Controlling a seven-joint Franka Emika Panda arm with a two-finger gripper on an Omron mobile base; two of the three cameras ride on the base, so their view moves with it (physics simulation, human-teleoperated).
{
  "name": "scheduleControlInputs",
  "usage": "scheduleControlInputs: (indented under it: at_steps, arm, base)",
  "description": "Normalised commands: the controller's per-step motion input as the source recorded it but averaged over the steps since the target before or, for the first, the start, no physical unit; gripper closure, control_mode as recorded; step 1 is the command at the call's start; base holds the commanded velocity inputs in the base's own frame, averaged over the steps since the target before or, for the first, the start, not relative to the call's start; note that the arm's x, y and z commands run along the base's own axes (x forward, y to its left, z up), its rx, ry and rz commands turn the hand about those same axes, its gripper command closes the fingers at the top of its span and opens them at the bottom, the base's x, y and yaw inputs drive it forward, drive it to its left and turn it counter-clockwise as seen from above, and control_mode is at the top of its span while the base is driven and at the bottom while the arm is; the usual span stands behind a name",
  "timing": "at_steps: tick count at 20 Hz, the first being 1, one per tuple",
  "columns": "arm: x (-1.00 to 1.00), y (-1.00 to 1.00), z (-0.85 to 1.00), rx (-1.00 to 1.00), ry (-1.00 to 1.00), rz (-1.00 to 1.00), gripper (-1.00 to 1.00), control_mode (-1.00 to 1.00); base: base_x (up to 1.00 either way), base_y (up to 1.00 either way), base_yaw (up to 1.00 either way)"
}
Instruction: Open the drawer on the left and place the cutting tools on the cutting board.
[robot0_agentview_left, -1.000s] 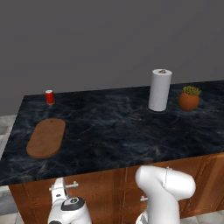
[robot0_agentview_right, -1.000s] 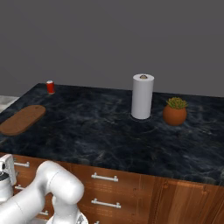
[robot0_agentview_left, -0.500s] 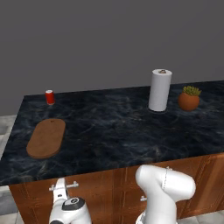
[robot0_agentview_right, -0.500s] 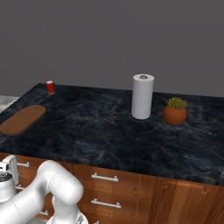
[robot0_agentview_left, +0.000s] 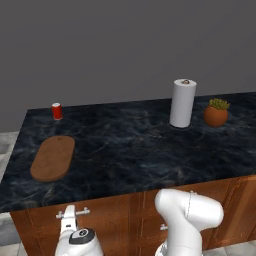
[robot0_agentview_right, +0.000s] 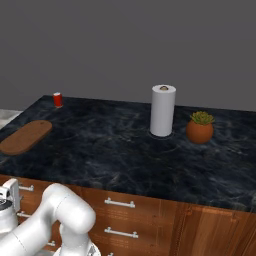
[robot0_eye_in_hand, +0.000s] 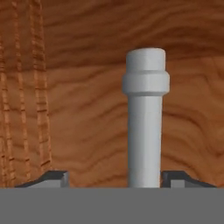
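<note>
While the hand (robot0_eye_in_hand: 114, 178) sits low against the cabinet front, we have the drawer's bar handle (robot0_eye_in_hand: 145, 122) standing between its two dark fingertips (robot0_eye_in_hand: 51, 177), closer to one tip than the other. Gaps show on both sides of the bar, so we'd call the hand unclenched around it, not yet gripping; whether the tips touch metal is hard to tell at this close range. From the left base view the hand is at the handle (robot0_agentview_left: 73, 213) of the left drawer (robot0_agentview_left: 80, 225), which looks closed, front flush with its neighbours.

On the counter (robot0_agentview_left: 135, 150) the cutting board (robot0_agentview_left: 53, 158) lies flat near the left end, with a small red can (robot0_agentview_left: 57, 111) behind it. A paper towel roll (robot0_agentview_left: 182, 103) and a potted plant (robot0_agentview_left: 216, 112) stand well off to the right, clear of the work. Knife and peeler can't be placed from these views; we'd guess they're inside the shut drawer.

Step in hand, as we judge it: close on the bar, then pull.
- Centre the bar between the tips before squeezing, since it sits off-centre now and a lopsided close could twist the hand.
- Grip away from the rounded end cap so the tips don't slide off.
- Pull straight out, square to the wood front; any sideways drag risks jamming the drawer or losing the bar.
- Pull far enough that the inside is reachable from above.

Early in the task: drawer shut, board bare.
</note>
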Motion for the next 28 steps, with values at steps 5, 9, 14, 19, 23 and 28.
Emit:
scheduleControlInputs:
  at_steps: [5,9,14,19,23,28]
  arm:
    - [0.0,0.0,0.0,0.0,0.0,0.0,1.0,-1.0]
    - [0.02,0.0,0.0,0.0,0.05,0.0,1.0,-1.0]
    - [0.1,0.0,0.0,0.0,0.2,0.0,1.0,-1.0]
    - [-0.65,0.09,-0.07,0.0,0.07,0.0,1.0,-1.0]
    - [-1.0,0.2,-0.23,0.0,0.0,0.0,1.0,-1.0]
    - [-1.0,0.19,-0.26,0.0,0.0,0.0,1.0,-1.0]
  base:
    - [0.0,0.0,0.0]
    - [0.0,0.0,0.0]
    - [0.0,0.0,0.0]
    - [0.0,0.0,0.0]
    - [0.0,0.0,0.0]
    - [0.0,0.0,0.0]
